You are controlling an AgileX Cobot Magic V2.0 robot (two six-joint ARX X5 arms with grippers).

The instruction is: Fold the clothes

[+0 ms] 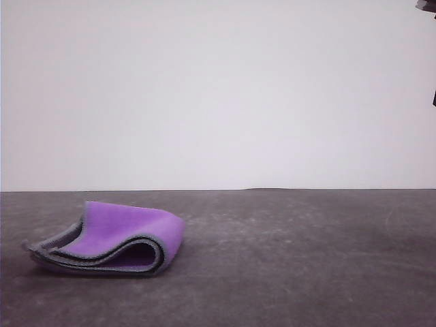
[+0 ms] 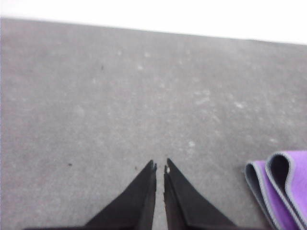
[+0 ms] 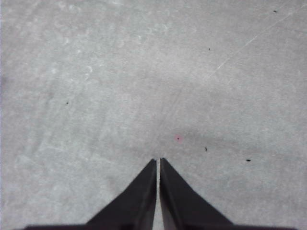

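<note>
1. Nearest in the left wrist view, the left pincer (image 2: pixel 160 167) shows as two dark, tapering fingers whose tips sit almost together, with only a thin slit of grey between them and nothing held.
2. Likewise, in the right wrist view the right pincer (image 3: pixel 158 160) has its two dark fingers drawn together at the tips, a hairline gap between them, gripping nothing.
3. Both pincers hang over bare grey counter (image 3: pixel 144 72), whose surface is scuffed with pale marks and a few dark specks; a faint pinkish dot lies just beyond the right fingertips.
4. At the lower right of the left wrist frame, the clothes (image 2: pixel 283 191) show as a folded edge: purple layers curled round each other with a light-grey stitched border, apart from the left fingers and cut off by the frame edge.
5. In the front view the clothes (image 1: pixel 129 235) lie in the lower left of the frame, flat on the counter (image 1: pixel 306 272), folded over loosely so the purple face is on top and dark grey layers curl at the open edge.
6. Farther back, the counter ends in a straight line across the middle of the frame, and a plain white wall (image 1: pixel 218 88) rises behind it.
7. At the upper right corner of the front frame, a small dark shape pokes in; what it is cannot be told.
</note>
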